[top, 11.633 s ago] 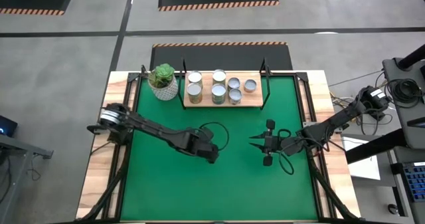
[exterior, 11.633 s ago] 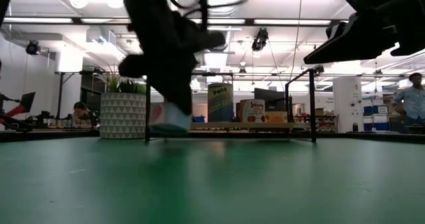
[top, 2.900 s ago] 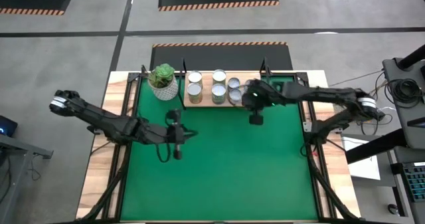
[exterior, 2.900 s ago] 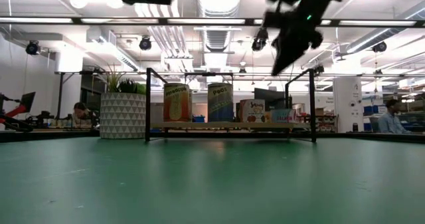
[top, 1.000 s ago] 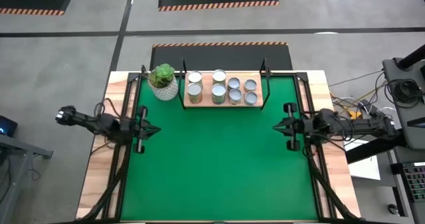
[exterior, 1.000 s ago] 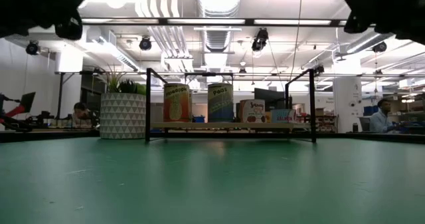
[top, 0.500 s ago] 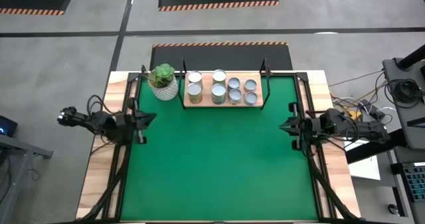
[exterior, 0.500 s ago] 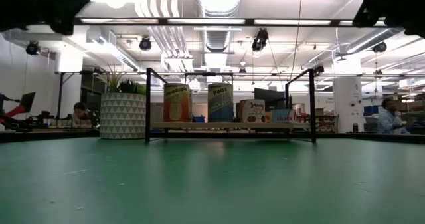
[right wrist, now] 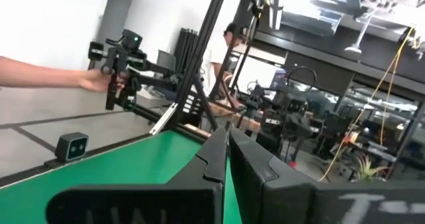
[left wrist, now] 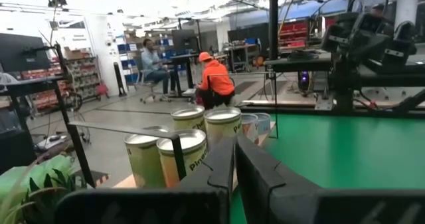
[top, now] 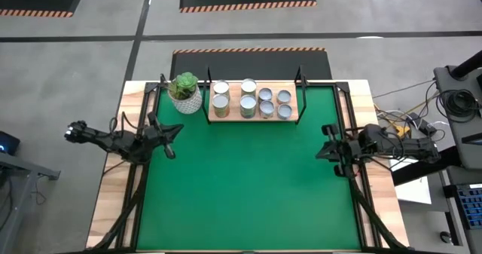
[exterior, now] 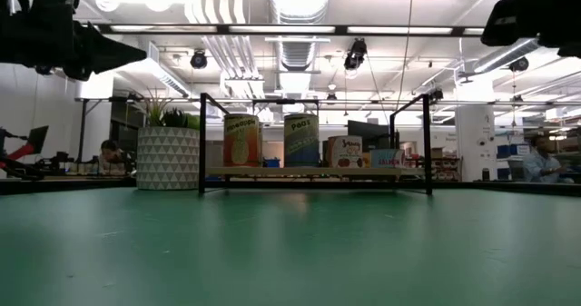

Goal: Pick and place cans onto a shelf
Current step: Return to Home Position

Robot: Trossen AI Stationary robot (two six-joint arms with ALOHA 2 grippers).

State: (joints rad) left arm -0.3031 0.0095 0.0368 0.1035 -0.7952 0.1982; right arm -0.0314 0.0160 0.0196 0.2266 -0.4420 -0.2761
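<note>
Since the cans (top: 248,107) all stand on the shelf (top: 232,115) at the table's (top: 361,96) far edge, I'd say nothing's left to fetch: left gripper (top: 167,139) and right gripper (top: 325,146) sit at opposite sides, about equally far off, fingers together, empty.

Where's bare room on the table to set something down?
The green mat between the left gripper and right gripper, in front of the shelf, is bare. The shelf is crowded with cans; a plant pot stands beside it.
</note>
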